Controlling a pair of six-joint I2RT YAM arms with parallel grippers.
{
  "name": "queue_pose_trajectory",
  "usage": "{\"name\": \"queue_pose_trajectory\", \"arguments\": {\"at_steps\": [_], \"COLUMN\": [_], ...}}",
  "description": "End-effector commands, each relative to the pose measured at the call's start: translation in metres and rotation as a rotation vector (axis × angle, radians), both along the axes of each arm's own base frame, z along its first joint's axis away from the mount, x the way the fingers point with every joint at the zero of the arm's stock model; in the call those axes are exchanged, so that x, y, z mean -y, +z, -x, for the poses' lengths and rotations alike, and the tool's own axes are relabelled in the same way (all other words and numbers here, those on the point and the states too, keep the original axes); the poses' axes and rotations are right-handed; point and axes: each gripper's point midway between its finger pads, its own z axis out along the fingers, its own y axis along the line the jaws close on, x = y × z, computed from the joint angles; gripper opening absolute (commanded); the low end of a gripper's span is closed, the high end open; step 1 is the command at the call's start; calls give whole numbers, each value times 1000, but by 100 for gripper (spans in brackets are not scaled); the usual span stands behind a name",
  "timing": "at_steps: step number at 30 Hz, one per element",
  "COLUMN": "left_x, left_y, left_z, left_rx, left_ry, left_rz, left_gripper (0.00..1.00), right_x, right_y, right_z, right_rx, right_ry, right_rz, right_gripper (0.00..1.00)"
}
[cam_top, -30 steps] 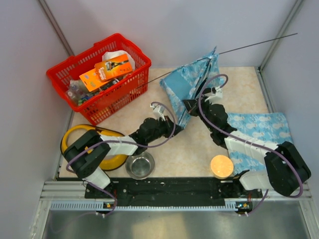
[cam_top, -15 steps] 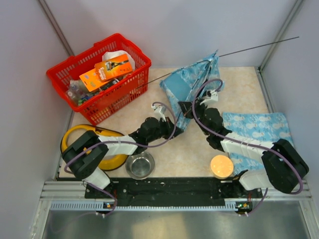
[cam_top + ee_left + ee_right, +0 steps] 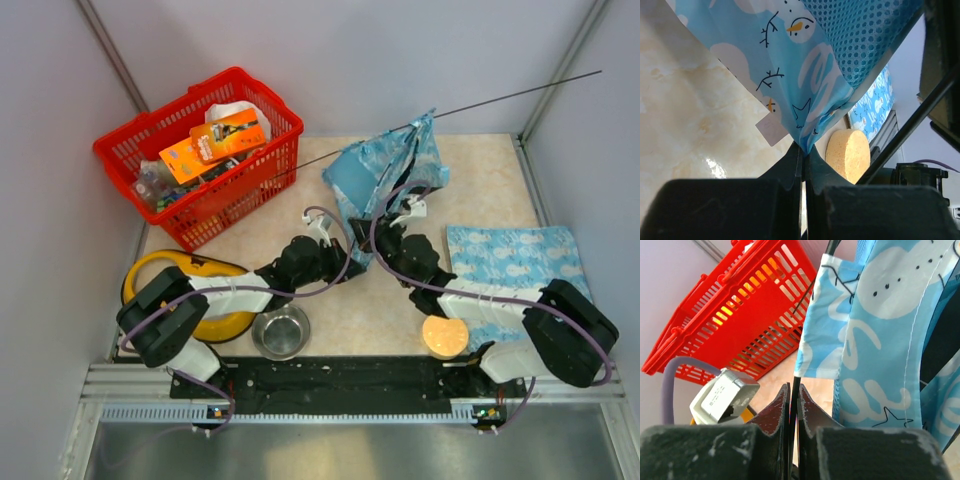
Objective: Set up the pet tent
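While the tent (image 3: 385,175) slumps half-raised above them, our left pincer (image 3: 804,150) clamps its corner and our right pincer (image 3: 793,394) nips a pole (image 3: 796,381).

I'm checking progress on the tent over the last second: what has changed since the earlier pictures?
The right gripper, fingers shut on the thin dark pole, moved left and nearer the arm bases, and the light-blue printed fabric pet tent spread wider at its far end. The left gripper kept its pinch on the tent's near corner. The red plastic basket, flat blue printed mat and steel bowl stayed put.
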Motion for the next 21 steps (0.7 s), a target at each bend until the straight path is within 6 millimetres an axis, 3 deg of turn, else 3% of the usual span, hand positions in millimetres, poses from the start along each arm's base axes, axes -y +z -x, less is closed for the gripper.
{"name": "queue_pose_trajectory", "arguments": {"at_steps": [1, 7, 14, 21], "left_x": [-1, -3, 1, 2], "left_y": [0, -15, -21, -18], "left_z": [28, 25, 21, 18], "left_rx": [-54, -53, -46, -13], "left_ry": [-82, -78, -88, -95], "left_rz": [-6, -46, -50, -57], "left_gripper": [0, 0, 0, 0], "right_x": [12, 13, 12, 17], "right_y": [17, 9, -10, -29], "right_z": [-2, 22, 46, 67], "right_rx": [84, 7, -74, -165], "right_ry": [-58, 29, 140, 191], "right_rz": [30, 53, 141, 148], "right_gripper": [2, 44, 51, 66]}}
